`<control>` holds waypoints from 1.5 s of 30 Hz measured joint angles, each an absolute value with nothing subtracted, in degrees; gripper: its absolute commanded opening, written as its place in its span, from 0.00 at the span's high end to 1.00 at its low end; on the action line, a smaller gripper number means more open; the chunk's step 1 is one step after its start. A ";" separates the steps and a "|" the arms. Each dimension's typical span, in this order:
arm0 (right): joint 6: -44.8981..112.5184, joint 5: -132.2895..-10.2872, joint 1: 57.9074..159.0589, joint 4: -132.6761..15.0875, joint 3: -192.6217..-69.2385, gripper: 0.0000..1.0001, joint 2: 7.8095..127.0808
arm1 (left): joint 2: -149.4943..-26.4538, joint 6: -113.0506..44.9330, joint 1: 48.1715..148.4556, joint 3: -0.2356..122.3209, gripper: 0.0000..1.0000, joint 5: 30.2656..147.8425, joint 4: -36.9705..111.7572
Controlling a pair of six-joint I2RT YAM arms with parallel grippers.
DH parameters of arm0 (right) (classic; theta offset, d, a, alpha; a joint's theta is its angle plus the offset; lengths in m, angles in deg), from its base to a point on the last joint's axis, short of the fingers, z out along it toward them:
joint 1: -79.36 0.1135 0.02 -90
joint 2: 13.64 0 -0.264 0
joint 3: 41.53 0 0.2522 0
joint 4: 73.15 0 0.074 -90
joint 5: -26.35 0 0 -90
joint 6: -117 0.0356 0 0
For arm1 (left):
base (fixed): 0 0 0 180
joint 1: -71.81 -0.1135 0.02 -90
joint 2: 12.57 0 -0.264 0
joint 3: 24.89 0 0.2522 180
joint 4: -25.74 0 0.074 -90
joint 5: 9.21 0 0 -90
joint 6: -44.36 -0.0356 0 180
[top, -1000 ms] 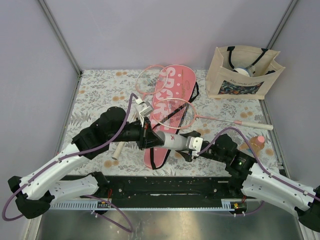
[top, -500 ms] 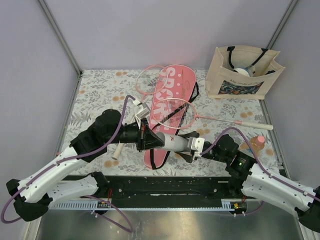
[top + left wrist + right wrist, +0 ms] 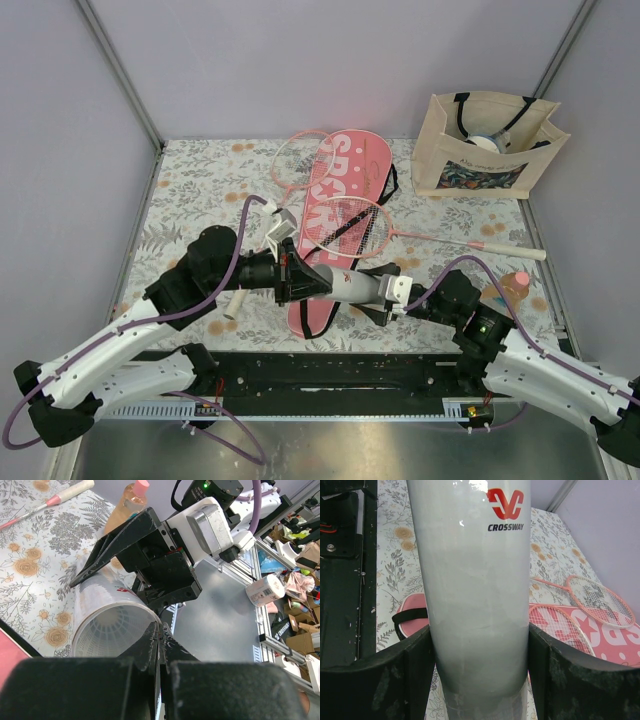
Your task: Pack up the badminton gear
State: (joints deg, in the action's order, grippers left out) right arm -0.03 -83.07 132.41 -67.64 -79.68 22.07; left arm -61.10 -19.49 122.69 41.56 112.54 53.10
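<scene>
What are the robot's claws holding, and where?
The right claw grips the white tube around its body, away from the open mouth. The left claw is shut at the mouth's rim; whether it pinches it cannot be told.

Pale lilac walls (image 3: 330, 60) enclose the floral-clothed table (image 3: 190, 180). Grey metal posts (image 3: 121, 75) rise at its far corners.

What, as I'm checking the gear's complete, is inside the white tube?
The white plastic tube shows a white ribbed lattice, like a shuttlecock skirt, inside its open mouth. How many lie deeper is hidden by its wall and the left end effector.
</scene>
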 measured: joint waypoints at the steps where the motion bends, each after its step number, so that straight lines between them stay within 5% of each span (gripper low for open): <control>1: 0.03 -83.05 132.35 -67.64 -79.68 0.35 21.98 | -61.10 -19.42 122.69 41.38 0.96 112.56 52.64; 8: 0.14 -83.13 132.22 -67.42 -79.55 0.35 21.89 | -61.04 -18.85 122.69 41.30 0.53 112.52 51.22; 11: 0.25 -83.35 132.22 -67.29 -79.37 0.36 21.87 | -61.04 -19.18 122.69 42.48 0.45 111.73 52.23; 29: 2.00 -84.05 132.50 -69.00 -79.37 0.37 22.53 | -60.99 -21.06 122.66 47.66 0.72 98.75 67.29; 40: 1.26 -80.07 132.24 -66.81 -79.37 0.39 27.40 | -62.30 -21.67 122.31 41.95 0.71 96.32 63.77; 45: 0.93 -79.13 132.17 -66.64 -79.37 0.39 27.93 | -62.52 -21.56 121.96 41.19 0.55 95.14 63.40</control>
State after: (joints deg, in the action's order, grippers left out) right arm 0.93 -79.13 132.17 -66.64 -79.37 27.93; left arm -62.52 -21.56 121.96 41.19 95.14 63.40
